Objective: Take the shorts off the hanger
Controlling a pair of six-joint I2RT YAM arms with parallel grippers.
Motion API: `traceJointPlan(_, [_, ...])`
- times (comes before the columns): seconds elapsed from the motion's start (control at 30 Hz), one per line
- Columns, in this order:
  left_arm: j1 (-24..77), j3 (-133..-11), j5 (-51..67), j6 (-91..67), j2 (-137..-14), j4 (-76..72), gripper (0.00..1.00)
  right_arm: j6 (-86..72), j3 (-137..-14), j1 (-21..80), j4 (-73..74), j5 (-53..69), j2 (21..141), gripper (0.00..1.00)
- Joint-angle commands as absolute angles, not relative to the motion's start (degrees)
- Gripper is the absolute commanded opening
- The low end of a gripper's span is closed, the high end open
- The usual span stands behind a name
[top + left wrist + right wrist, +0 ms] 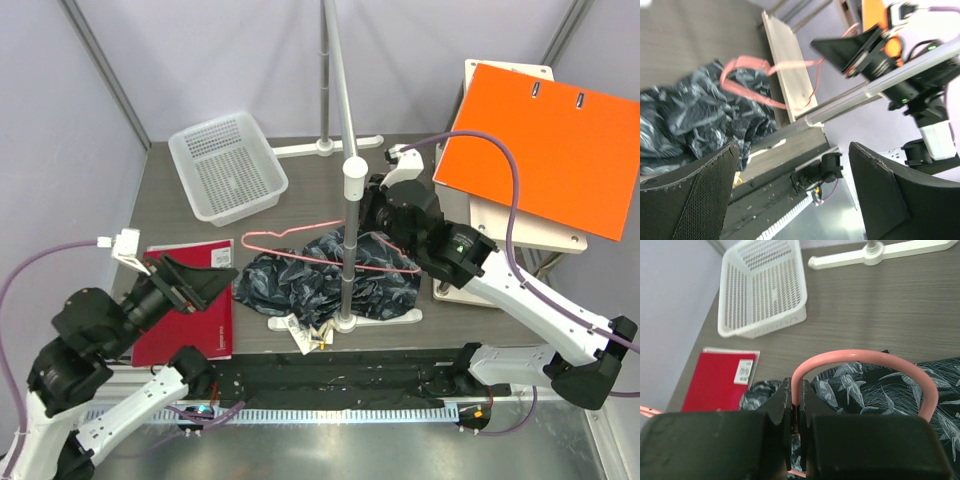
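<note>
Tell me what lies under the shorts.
The shorts lie on the dark table and the white stand foot, which shows at their near edge. The rest of the foot is covered.

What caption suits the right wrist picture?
Right gripper shut on thin pink wire hanger above dark leaf-print cloth shorts.

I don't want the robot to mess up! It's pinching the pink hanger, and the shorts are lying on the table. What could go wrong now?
The right claw pinches only the thin wire hook of the hanger, so it might slip or twist when pulled. The shorts lie bunched around the grey pole, so the cloth could snag there. The left claw is open and off the shorts, so nothing pins them, but they are already off the hanger.
</note>
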State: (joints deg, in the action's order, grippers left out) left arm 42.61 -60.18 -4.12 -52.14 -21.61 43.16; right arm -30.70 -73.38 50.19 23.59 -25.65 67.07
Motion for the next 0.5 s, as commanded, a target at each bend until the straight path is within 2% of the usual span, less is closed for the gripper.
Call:
traceJointPlan(0.0, [42.36, -68.54, -7.56, -44.93, -26.18, 50.18, 0.89, -22.24, -75.94, 50.36, 21.88, -16.80, 67.06, 0.01])
traceJointPlan(0.13, [42.36, -74.26, -6.51, -36.50, -31.89, 51.06, 0.95, -20.04, -75.50, 50.36, 22.59, -11.43, 66.80, 0.01])
traceJointPlan(0.27, [42.36, -77.51, 2.26, -30.86, -41.54, 51.68, 1.00, -19.51, -75.15, 50.27, 23.64, -9.41, 66.27, 0.01])
traceJointPlan(0.47, [42.36, -76.81, 7.29, -21.73, -47.89, 53.60, 0.94, -18.46, -74.71, 50.36, 23.91, -7.30, 65.22, 0.01])
